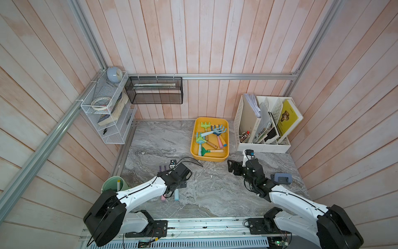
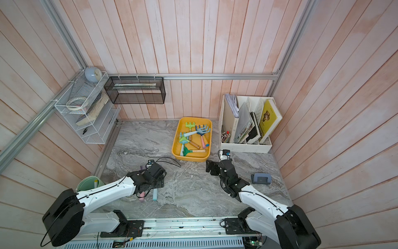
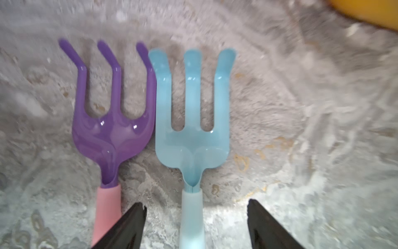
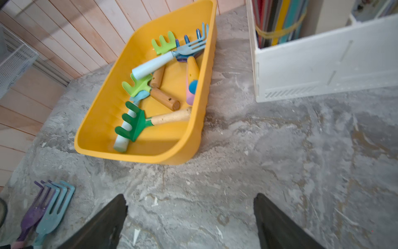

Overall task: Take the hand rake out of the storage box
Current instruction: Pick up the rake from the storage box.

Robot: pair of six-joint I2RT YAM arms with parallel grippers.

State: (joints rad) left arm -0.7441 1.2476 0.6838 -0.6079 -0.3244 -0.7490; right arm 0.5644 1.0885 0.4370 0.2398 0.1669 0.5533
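My left claw [image 3: 196, 202], wide astride the pale-blue plastic hand rake [image 3: 191, 133] on the grey marbled bench [image 3: 301, 129], could knock it on lifting; my right claw [image 4: 190, 195], wide and empty, risks snagging the tangled rakes [image 4: 163, 98] in the yellow-orange plastic storage box [image 4: 103, 112].

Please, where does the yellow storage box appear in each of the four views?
In a top view: storage box near centre, against the back wall.
In a top view: again near centre.
Left wrist: only a blurred yellow corner at the edge.
Right wrist: nearly whole, mid-picture.
Shared landmark: light blue hand rake on the table.
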